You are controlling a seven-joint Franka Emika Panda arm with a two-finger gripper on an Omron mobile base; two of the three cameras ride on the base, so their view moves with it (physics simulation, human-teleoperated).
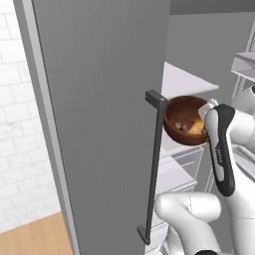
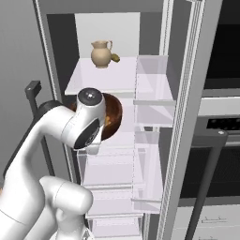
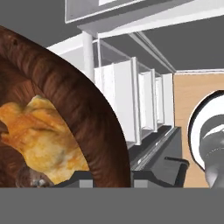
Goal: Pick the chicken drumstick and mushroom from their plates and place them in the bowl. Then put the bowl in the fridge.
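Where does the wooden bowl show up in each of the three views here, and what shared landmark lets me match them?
Left base view: the wooden bowl sits right of centre, just past the fridge door's dark bar handle, tilted, with the chicken drumstick inside.
Right base view: left of centre, mostly hidden behind the arm's wrist, its rim at.
Hand view: across the left half, close up.
Shared landmark: the white fridge shelves.

A tan jug (image 2: 101, 54) stands upright on a shelf above the fingers, with a small yellowish lump (image 2: 115, 58) touching its side. A black oven (image 2: 220, 140) behind a fridge door's dark bar handle (image 2: 206, 180) sits off to the right.
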